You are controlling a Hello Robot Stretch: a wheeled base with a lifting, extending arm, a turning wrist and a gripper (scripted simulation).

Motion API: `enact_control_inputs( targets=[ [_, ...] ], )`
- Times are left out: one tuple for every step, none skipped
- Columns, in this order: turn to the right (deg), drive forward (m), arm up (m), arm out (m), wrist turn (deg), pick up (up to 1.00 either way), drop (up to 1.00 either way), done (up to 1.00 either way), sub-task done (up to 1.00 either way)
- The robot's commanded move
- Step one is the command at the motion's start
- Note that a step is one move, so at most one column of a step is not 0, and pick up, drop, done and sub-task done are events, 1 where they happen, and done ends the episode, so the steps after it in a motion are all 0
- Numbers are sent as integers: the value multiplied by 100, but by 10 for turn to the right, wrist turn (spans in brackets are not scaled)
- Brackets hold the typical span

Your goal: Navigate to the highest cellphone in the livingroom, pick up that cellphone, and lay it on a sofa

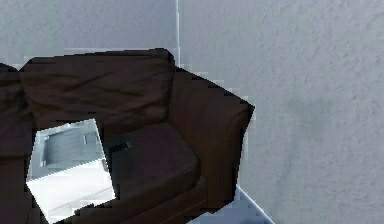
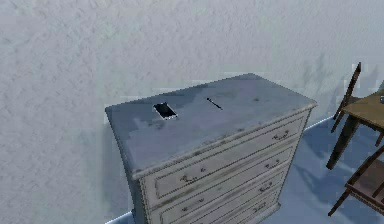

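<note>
- In the arm side view, a pale grey-blue wooden chest of drawers (image 2: 230, 160) stands against a mottled light grey wall (image 2: 90, 50). Its stacked drawer fronts carry small handles.
- The cellphone (image 2: 164, 111), a small flat dark rectangle with a pale rim, lies on the chest's top, towards the left end and nearer the wall side than the front edge.
- A thin dark stick (image 2: 214, 102) (perhaps a pen, too small to tell) lies on the same top, to the right of the cellphone and apart from it.
- At that view's right edge stand dark brown wooden furniture pieces (image 2: 352, 118) with slim legs on a blue floor (image 2: 310, 170), near the chest but apart from it.
- In the forward view, a dark brown padded sofa (image 1: 100, 85) sits in a corner of grey walls, its right armrest close to the wall.
- A white and pale grey box (image 1: 70, 165) rests on the sofa's seat cushion, with a small dark object (image 1: 122, 146) just beside its upper right corner, also on the seat.
- How the jaws stand cannot be told from these pictures.
</note>
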Motion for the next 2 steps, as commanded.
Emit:
enact_control_inputs(
  targets=[
    [0,0,50,0,0,0,0,0,0],
    [0,0,38,0,0,0,0,0,0]
  ],
)
